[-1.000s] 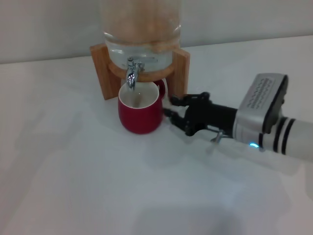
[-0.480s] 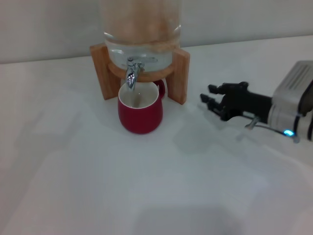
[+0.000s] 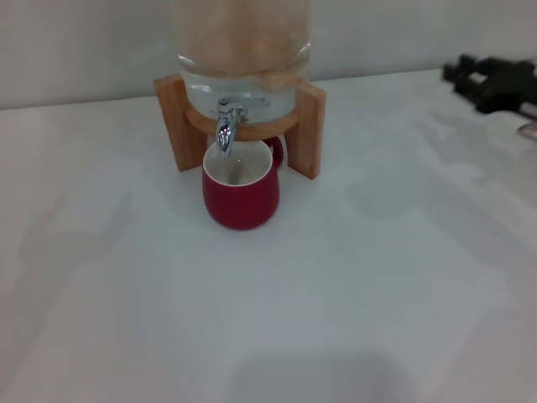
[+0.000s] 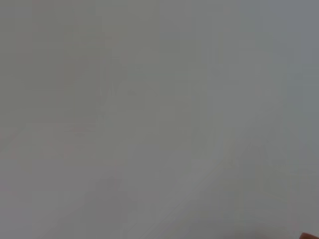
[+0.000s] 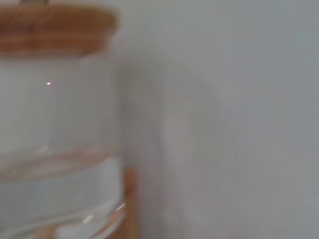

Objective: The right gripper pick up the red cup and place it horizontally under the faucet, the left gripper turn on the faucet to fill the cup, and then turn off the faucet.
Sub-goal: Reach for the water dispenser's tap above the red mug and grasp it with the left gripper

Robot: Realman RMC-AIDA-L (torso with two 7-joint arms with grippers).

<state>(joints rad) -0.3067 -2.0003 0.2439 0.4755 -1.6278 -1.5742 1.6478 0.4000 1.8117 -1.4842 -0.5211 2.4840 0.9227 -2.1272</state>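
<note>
Already the red cup (image 3: 241, 191) stands upright on the white table (image 3: 336, 294), directly below the faucet (image 3: 226, 126), its open mouth under the downward spout and its handle turned toward the far right, close to the right leg of the wooden stand (image 3: 309, 130). The cup looks empty: its cream inside shows no clear water line, though a faint dark streak on the inner wall is hard to read. No stream can be seen falling from the spout, and the lever appears to lie level, so the faucet seems closed. Above it, the glass dispenser (image 3: 242, 59) holds clear water in its lower part; the right wrist view shows the same jar (image 5: 60, 124) close up, with its wooden lid at the top. The right gripper (image 3: 491, 81) is at the far right edge of the head view, well apart from the cup and holding nothing; its dark fingers seem spread, with a gap between them. The left gripper is not in view anywhere, and the left wrist view shows only blank pale surface. So the placing step looks done, while turning the faucet on, filling the cup and turning it off are all left to do.
</note>
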